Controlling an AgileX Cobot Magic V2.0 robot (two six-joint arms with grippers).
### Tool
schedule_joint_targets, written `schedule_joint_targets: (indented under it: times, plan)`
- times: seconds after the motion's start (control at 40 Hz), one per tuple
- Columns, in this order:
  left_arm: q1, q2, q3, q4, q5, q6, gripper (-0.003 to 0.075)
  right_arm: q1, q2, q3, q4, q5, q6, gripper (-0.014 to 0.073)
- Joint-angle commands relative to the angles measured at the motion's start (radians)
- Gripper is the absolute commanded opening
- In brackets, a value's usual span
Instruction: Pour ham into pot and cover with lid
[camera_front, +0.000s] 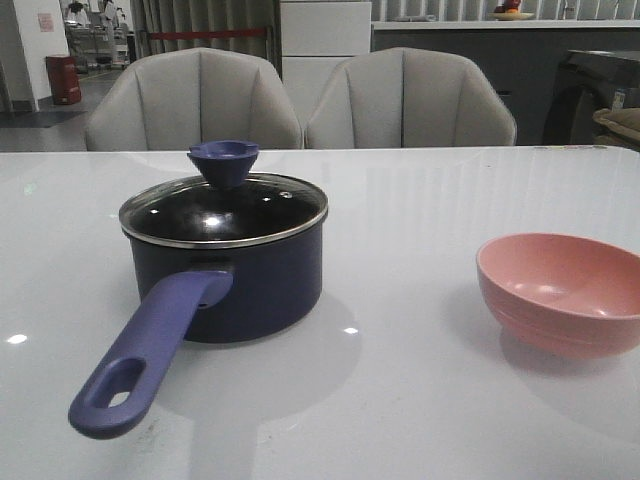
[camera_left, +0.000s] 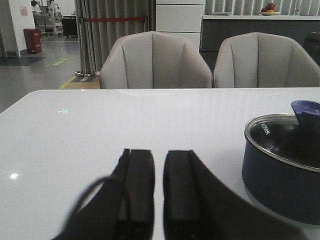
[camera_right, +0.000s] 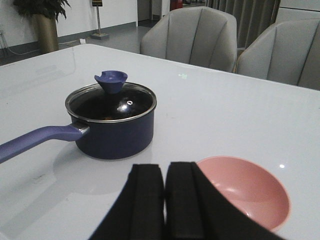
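Observation:
The dark navy pot (camera_front: 250, 290) stands on the left half of the table, its long blue-purple handle (camera_front: 150, 350) pointing toward the front edge. On its rim rests the glass lid (camera_front: 225, 210), level, with the blue knob (camera_front: 222, 160) up. The ham is hidden; the glass shows only dark and glare. My left gripper (camera_left: 159, 155) is shut on nothing, low over the table, left of the pot (camera_left: 280, 180). My right gripper (camera_right: 164, 170) is shut and empty, back from the pot (camera_right: 117, 137) and lid (camera_right: 112, 102). Neither gripper shows in the front view.
An empty pink bowl (camera_front: 565, 290) sits on the right of the white table (camera_front: 420, 400); in the right wrist view the bowl (camera_right: 250, 190) lies just beside my fingers. Two grey chairs (camera_front: 195, 100) (camera_front: 410, 100) stand behind the far edge.

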Motion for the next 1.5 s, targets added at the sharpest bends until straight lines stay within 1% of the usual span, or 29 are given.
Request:
schedule_joint_targets:
  times: [0.0,0.275,0.625,0.725,0.799,0.924,0.974,1.074,1.174,1.299,1.474]
  plan:
    - [-0.007,-0.022,0.033,-0.001,-0.077,-0.01,0.0152,0.005,0.011,-0.024,0.01,-0.068,-0.007,0.0179]
    - [-0.007,-0.022,0.033,-0.001,-0.077,-0.01,0.0114,0.005,0.011,-0.024,0.01,-0.068,-0.007,0.0179]
    - [-0.007,-0.022,0.033,-0.001,-0.077,-0.01,0.0114,0.005,0.011,-0.024,0.01,-0.069,-0.007,0.0179]
    - [-0.007,-0.022,0.033,-0.001,-0.077,-0.01,0.0114,-0.007,0.011,-0.024,-0.052,-0.081,0.002,0.0179]
    - [-0.007,-0.022,0.033,-0.001,-0.077,-0.01,0.0114,-0.036,0.011,-0.024,-0.136,-0.092,0.064,0.0179]
    - [-0.007,-0.022,0.033,-0.001,-0.077,-0.01,0.0114,-0.126,0.009,-0.023,-0.343,-0.097,0.246,0.0179]
    - [-0.007,-0.022,0.033,-0.001,-0.077,-0.01,0.0114,-0.161,0.002,-0.018,-0.392,-0.101,0.304,0.0179]
    - [-0.007,-0.022,0.033,-0.001,-0.077,-0.01,0.0114,-0.227,-0.033,0.016,-0.414,-0.14,0.333,0.0179]
    - [-0.007,-0.022,0.033,-0.001,-0.077,-0.01,0.0114,-0.263,-0.083,0.07,-0.414,-0.171,0.334,0.0179]
    - [-0.007,-0.022,0.033,-0.001,-0.077,-0.01,0.0114,-0.269,-0.117,0.134,-0.415,-0.202,0.355,0.0179]
    - [-0.007,-0.022,0.033,-0.001,-0.077,-0.01,0.0114,-0.268,-0.118,0.201,-0.46,-0.284,0.46,0.0179]
